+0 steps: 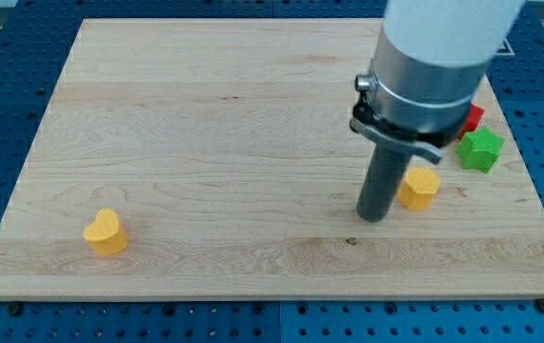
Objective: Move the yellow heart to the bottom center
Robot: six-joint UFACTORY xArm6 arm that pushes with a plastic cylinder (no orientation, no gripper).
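Note:
A yellow heart (107, 232) lies near the bottom left of the wooden board (205, 124). My tip (374, 217) rests on the board right of centre, far to the right of the heart. A second yellow block (418, 188), its shape unclear, sits just right of my tip, touching or almost touching the rod.
A green star-like block (481, 151) lies near the board's right edge. A red block (473, 118) sits just above it, partly hidden by the arm. The arm's grey and white body (433, 67) covers the upper right of the board.

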